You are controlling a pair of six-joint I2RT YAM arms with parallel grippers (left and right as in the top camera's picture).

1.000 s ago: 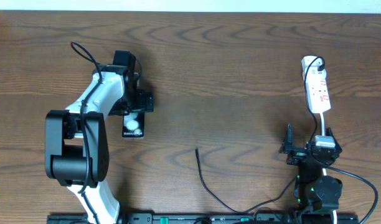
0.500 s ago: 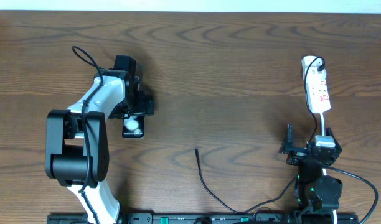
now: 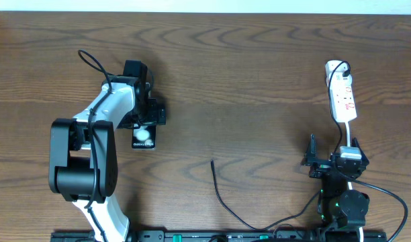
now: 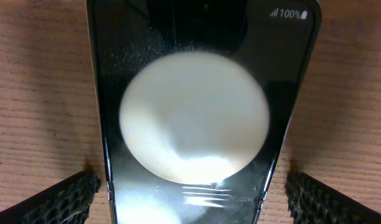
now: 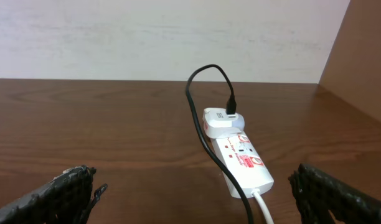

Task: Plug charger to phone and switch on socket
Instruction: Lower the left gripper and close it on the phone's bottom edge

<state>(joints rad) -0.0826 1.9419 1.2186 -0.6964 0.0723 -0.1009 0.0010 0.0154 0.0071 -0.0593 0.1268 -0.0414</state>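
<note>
The phone (image 3: 144, 136) lies flat on the table, a slim black slab with a round white reflection on its glossy screen (image 4: 190, 124). My left gripper (image 3: 144, 115) hangs straight over it, open, one mesh-covered finger (image 4: 60, 199) on each side of the phone's edges with a gap between. The charger (image 3: 216, 189) is a thin black cable whose free tip rests on the table at centre; its other end loops (image 5: 188, 93) into a white adapter on the socket (image 3: 342, 94), a white power strip (image 5: 240, 155). My right gripper (image 3: 333, 148) stands open near the front right, short of the socket.
A white cord (image 5: 263, 208) leaves the socket's near end toward my right arm. Thicker black robot cables (image 3: 387, 191) run along the table's front edge. A brown panel (image 5: 365, 56) rises at the right, and a pale wall (image 5: 147, 37) backs the table.
My left arm shifted very slightly over the phone a second ago and has held still since. The right arm, the charger and the socket have not moved.
</note>
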